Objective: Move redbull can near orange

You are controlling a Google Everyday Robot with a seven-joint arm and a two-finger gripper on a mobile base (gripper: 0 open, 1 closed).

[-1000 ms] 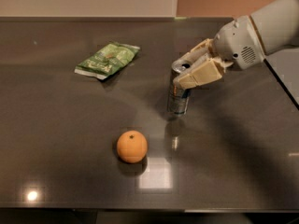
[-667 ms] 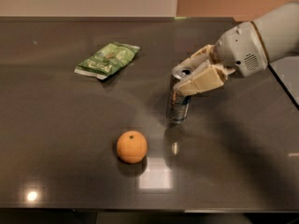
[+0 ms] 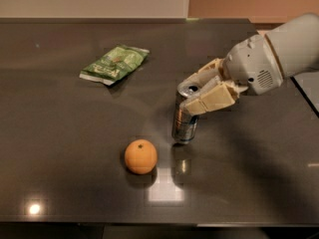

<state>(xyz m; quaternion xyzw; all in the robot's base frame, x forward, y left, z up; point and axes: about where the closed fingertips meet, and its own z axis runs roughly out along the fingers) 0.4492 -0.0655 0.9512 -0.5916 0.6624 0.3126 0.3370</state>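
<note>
My gripper [image 3: 193,94], clamped around the top of the redbull can [image 3: 184,126], has brought it across the table [image 3: 60,133] toward the orange [image 3: 140,156], now near but not touching.

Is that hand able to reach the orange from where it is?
Probably yes: the hand, shut on the redbull can, sits close to the orange, with only bare table between; the green bag lies well away.

The end effector [image 3: 189,96] is gripping the can [image 3: 184,126] by its top, just beside the orange [image 3: 140,156] on the counter [image 3: 65,133].
</note>
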